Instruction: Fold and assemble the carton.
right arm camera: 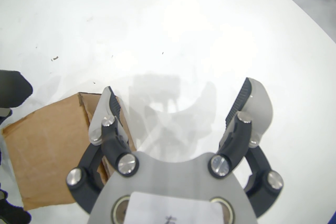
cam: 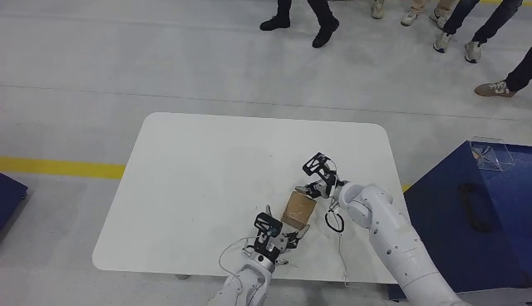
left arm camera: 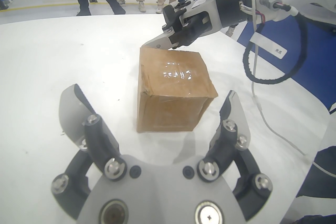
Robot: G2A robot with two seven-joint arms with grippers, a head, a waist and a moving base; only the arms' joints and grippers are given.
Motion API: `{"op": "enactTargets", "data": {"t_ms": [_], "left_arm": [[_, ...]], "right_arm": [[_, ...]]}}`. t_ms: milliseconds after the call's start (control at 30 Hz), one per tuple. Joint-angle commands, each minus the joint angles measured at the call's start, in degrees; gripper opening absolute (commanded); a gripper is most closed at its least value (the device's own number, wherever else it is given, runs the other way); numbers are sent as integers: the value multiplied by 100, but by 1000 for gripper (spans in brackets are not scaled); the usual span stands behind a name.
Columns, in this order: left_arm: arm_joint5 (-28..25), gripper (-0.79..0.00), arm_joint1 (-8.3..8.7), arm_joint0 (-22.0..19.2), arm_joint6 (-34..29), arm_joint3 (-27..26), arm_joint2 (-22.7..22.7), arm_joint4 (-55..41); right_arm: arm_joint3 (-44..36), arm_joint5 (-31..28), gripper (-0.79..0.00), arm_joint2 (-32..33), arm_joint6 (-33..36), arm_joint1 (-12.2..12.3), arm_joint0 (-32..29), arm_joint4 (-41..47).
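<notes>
Brown carton (left arm camera: pixel 173 88) stands on the bench (cam: pixel 208 181) between my left gripper (left arm camera: pixel 151 101) and right gripper (right arm camera: pixel 178 93), both spread wide, the latter touching its far top edge; I'd press flaps evenly, bracing the near side.

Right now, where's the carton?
Top view: the carton sits on the white table, toward its robot-side edge, right of centre, between the left gripper and the right gripper.

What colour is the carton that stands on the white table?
The carton is plain brown cardboard; the left wrist view shows it best.
</notes>
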Motion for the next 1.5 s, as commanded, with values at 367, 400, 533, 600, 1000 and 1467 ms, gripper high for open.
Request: {"op": "enactTargets", "data": {"t_ms": [367, 400, 533, 600, 1000, 1467], "left_arm": [[179, -246, -236, -334, 190, 634, 327, -238], [190, -299, -251, -356, 197, 672, 333, -273], [136, -536, -300, -419, 193, 804, 369, -377], [96, -785, -314, -421, 261, 808, 367, -438], [-2930, -785, -239, 370, -439, -453, -442, -3896], [-1475, 0, -91, 727, -3001, -1172, -1027, -6134]], "right_arm": [[76, -3, 0, 139, -35, 25, -20, 111], [82, -7, 0, 139, -31, 24, -20, 119], [96, 18, 0, 138, -30, 19, -13, 133], [128, 104, 0, 206, -78, 25, 4, 191], [-155, 15, 0, 1174, -253, 223, -233, 979], [-394, 35, 0, 921, -7, 193, -313, 948]]}}
